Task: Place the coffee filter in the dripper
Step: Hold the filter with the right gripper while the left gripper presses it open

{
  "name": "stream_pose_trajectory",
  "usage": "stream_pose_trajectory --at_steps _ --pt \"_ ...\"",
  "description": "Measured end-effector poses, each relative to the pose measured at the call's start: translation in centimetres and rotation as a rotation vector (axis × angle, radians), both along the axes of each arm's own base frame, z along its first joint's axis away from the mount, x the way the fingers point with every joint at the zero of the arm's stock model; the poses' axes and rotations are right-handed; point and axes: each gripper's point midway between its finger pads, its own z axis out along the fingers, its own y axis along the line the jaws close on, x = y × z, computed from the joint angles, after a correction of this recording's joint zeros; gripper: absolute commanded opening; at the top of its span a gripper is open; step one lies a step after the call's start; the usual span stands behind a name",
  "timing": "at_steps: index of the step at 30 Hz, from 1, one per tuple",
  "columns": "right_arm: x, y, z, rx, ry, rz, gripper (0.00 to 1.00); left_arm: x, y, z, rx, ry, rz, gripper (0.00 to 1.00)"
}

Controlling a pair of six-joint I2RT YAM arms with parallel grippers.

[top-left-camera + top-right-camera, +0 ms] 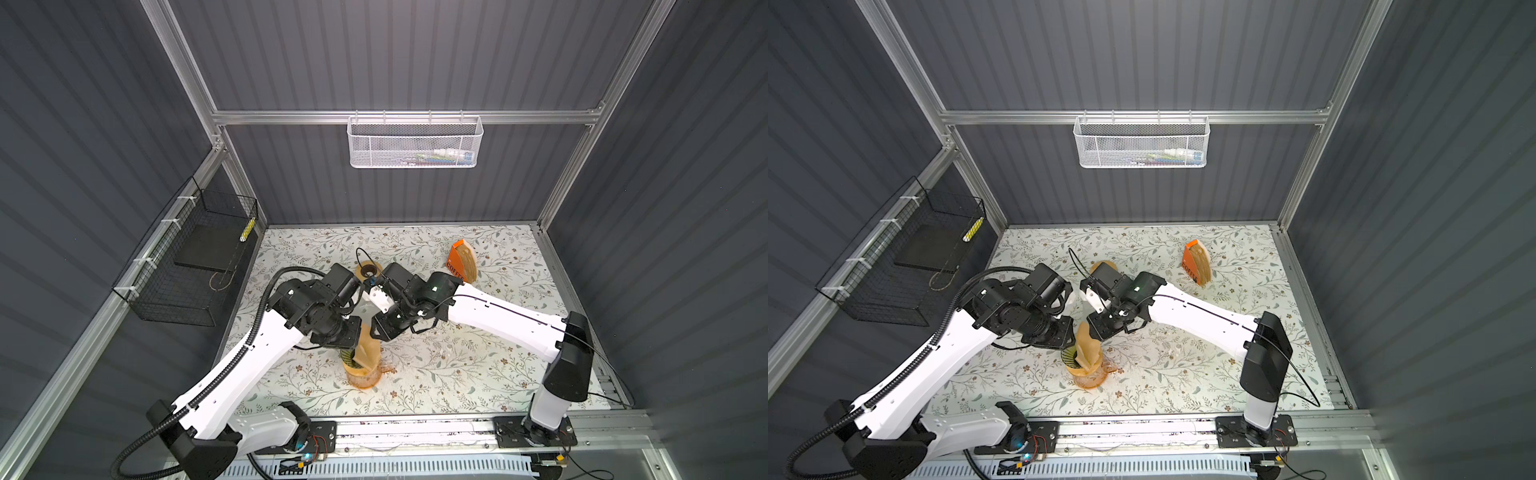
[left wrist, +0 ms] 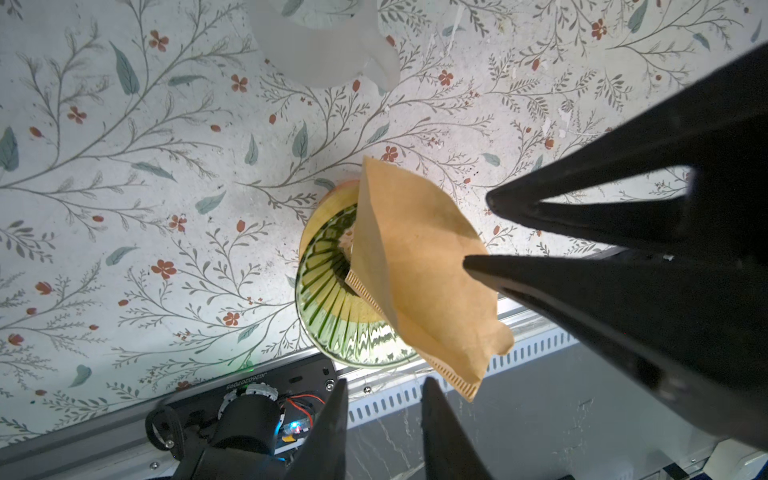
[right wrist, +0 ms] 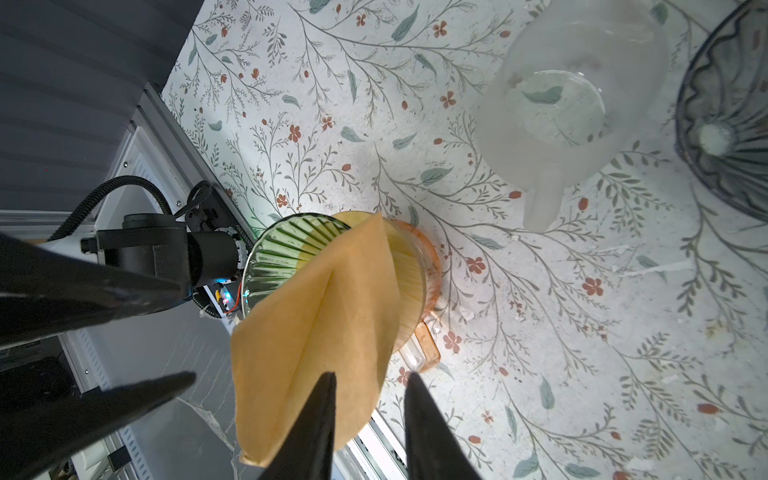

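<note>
The brown paper coffee filter stands tilted with its tip down inside the green ribbed glass dripper. Most of the filter sticks up above the rim. The dripper sits on an orange glass server near the table's front, seen in both top views. My left gripper hovers above and beside the filter, open and holding nothing. My right gripper is open on the opposite side, one finger lying over the filter's upper edge. In the top views the wrists hide both sets of fingertips.
A frosted white jug and a dark glass dripper stand just behind the arms. An orange holder of spare filters is at the back right. A black wire basket hangs left, a white mesh basket on the back wall.
</note>
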Motion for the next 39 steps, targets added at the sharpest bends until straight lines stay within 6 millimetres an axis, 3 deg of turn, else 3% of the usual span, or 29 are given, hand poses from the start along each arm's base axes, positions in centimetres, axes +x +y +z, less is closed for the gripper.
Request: stream_pose_trajectory --at_steps 15,22,28,39 --pt "0.2 -0.7 -1.1 -0.038 -0.010 -0.017 0.31 0.9 -0.3 -1.4 0.056 0.030 -0.013 0.30" --pt "0.2 -0.6 -1.1 -0.036 -0.008 -0.012 0.31 0.1 0.5 -2.7 0.089 0.060 -0.012 0.29" --pt "-0.2 -0.5 -0.9 -0.034 -0.005 0.003 0.31 -0.4 1.0 -2.6 0.084 0.044 -0.010 0.28" --pt "-0.7 0.6 -0.5 -0.027 -0.010 0.031 0.20 -1.2 2.0 -3.5 0.102 0.050 -0.007 0.28"
